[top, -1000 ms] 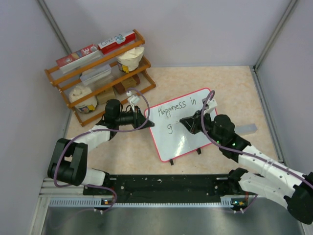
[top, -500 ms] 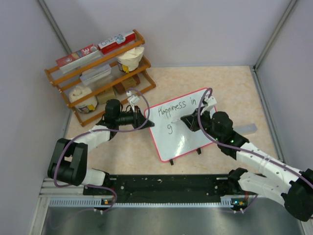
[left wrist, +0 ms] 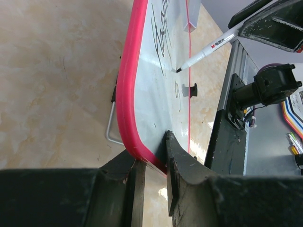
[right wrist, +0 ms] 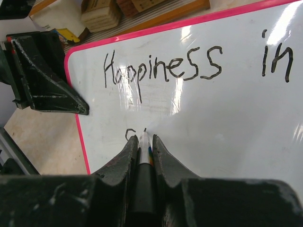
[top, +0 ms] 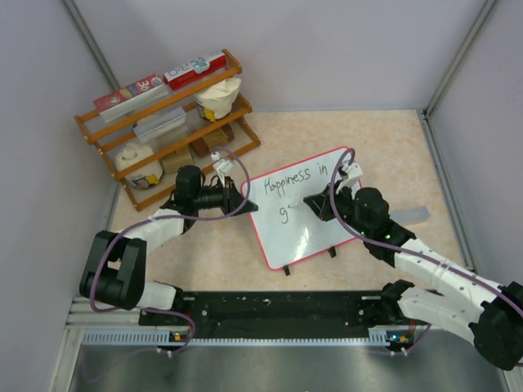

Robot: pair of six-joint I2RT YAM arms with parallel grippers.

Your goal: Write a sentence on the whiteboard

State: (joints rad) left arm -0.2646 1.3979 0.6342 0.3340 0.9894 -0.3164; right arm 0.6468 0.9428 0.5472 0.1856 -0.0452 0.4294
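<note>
The whiteboard (top: 315,233) with a red rim lies tilted on the table. It carries the sentence (top: 296,177), black words "Happiness in", with a "g" below. My left gripper (top: 242,199) is shut on the board's left rim (left wrist: 127,101). My right gripper (top: 312,202) is shut on a white marker (right wrist: 144,146) with a black cap end. The marker tip (left wrist: 179,70) sits at the board just right of the "g" (right wrist: 129,133). The words show in the right wrist view (right wrist: 163,70).
A wooden rack (top: 167,114) with boxes, tubs and a bag stands at the back left. A grey strip (top: 413,216) lies right of the board. The black rail (top: 278,306) with both arm bases runs along the near edge. Grey walls enclose the table.
My right gripper has shifted slightly with the marker, its tip now just right of the "g". The left gripper and the board have not moved.
</note>
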